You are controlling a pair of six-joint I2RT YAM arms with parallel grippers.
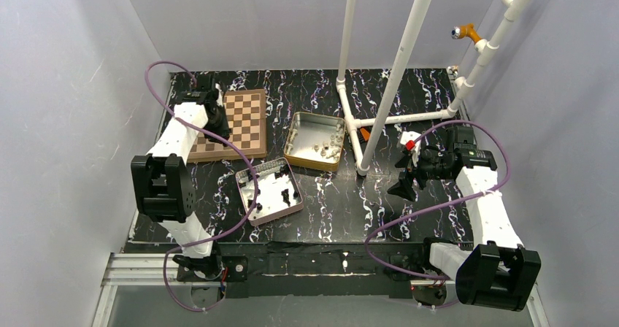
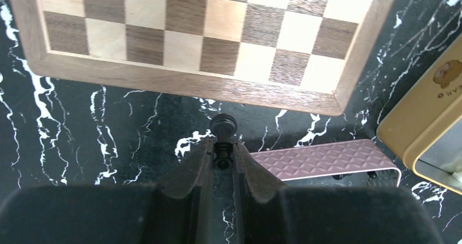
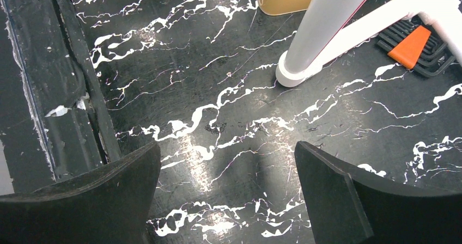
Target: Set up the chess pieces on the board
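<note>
tabletop: chess piece in left end effector

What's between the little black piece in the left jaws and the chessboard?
Nothing but bare marbled table, seen in the left wrist view, between the piece and the board.

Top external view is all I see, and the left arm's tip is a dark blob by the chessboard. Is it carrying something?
Observer: Yes. The left wrist view shows the left gripper, jaws shut on a tiny black chess piece, round head sticking out.
Operator: Over a square yet?
Observer: Not there: the piece shows against the black table, just short of the board and its rim.
Operator: And the other arm?
Observer: Right wrist view: the right gripper, jaws spread wide, holds nothing.
</note>
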